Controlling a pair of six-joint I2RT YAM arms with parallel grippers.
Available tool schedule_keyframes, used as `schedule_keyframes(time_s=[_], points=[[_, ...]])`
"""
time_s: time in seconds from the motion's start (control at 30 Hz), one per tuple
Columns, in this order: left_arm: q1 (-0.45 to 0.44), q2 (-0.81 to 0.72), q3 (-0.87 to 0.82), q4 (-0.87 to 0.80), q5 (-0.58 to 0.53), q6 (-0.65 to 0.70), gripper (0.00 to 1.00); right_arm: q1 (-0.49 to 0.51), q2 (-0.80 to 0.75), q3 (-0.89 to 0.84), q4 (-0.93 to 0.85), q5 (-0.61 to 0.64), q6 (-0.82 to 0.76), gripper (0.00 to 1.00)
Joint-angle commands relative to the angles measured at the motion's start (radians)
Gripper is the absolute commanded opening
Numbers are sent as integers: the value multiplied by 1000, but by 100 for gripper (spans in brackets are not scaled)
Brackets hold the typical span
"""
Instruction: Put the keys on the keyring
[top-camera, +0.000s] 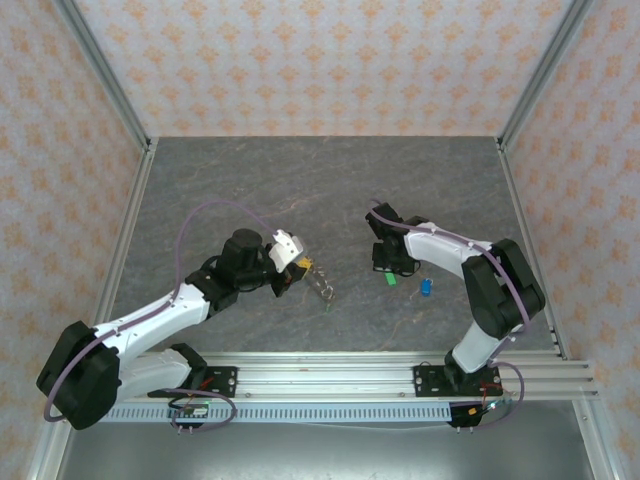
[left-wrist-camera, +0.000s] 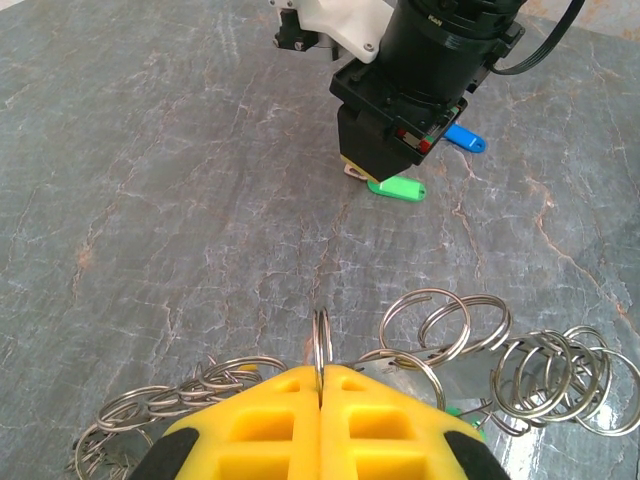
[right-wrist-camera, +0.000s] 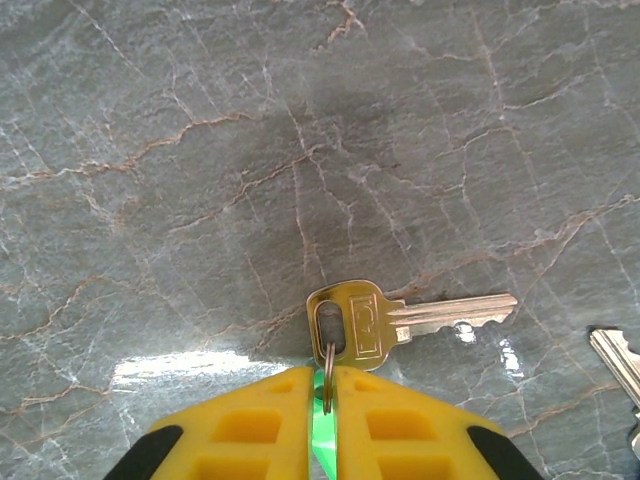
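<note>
Left gripper (left-wrist-camera: 320, 374): yellow fingers together, pinching one loop of silver wire keyring (left-wrist-camera: 540, 372). Right of keyring, right gripper (right-wrist-camera: 322, 374) part open around green plastic tag (right-wrist-camera: 320, 432) of brass key (right-wrist-camera: 372, 322).

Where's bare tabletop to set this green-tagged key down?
Free: the whole far half of the grey stone-patterned table, up to the back wall, and the near strip along the metal rail. Crowded: the middle, where the left gripper pinches the cluster of silver wire rings and the right gripper straddles the green-tagged brass key beside the blue-tagged key.
</note>
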Motion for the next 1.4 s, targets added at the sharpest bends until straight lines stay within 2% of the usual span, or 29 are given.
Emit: schedule_keyframes(time_s=[0.0,0.83,1.03,1.37], points=[[-5,0,44,8,25,29,0,7,8,-13,-1,1,18,12],[-5,12,63,-7,27,33,0,7,-4,-26,13,67,0,8],[-5,25,77,-9,33,33,0,2,5,-29,30,55,1,16],[-5,30,81,-15,39,33,0,1,9,-34,49,62,12,16]])
